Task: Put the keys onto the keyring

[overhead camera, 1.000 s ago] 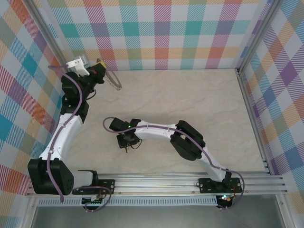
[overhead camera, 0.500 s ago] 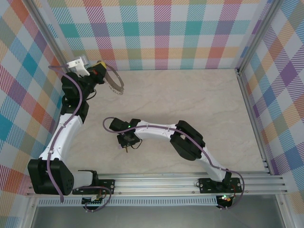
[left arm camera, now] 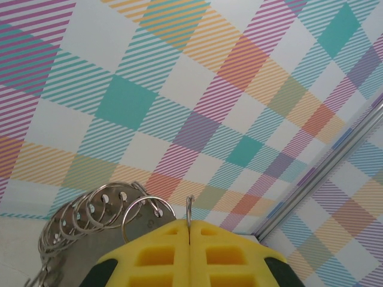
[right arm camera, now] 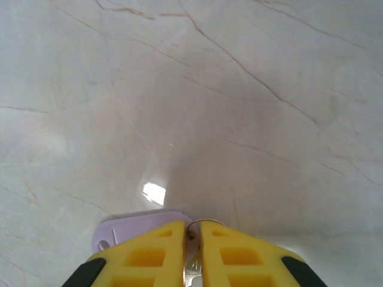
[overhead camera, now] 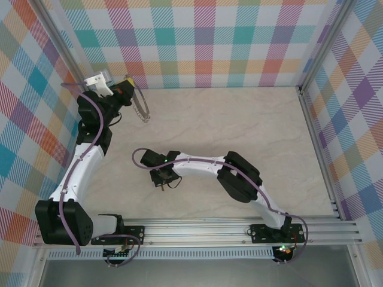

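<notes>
Down on the pale marbled table (right arm camera: pixel 251 89), near the front and left of centre, lies the key (right arm camera: pixel 139 230), its lilac head flat on the surface and partly tucked under the right tool (right arm camera: pixel 192 230). That tool's yellow fingers (right arm camera: pixel 149 257) are pinched almost together on the small metal ring at the key's head, tips down at the table. Well apart from it, up by the back-left corner, the keyring (left arm camera: pixel 90 215) hangs from the left tool (left arm camera: pixel 189 230), which is clenched on one thin loop of it, the other linked loops bunched to one side before the checked wall (left arm camera: pixel 179 89).
</notes>
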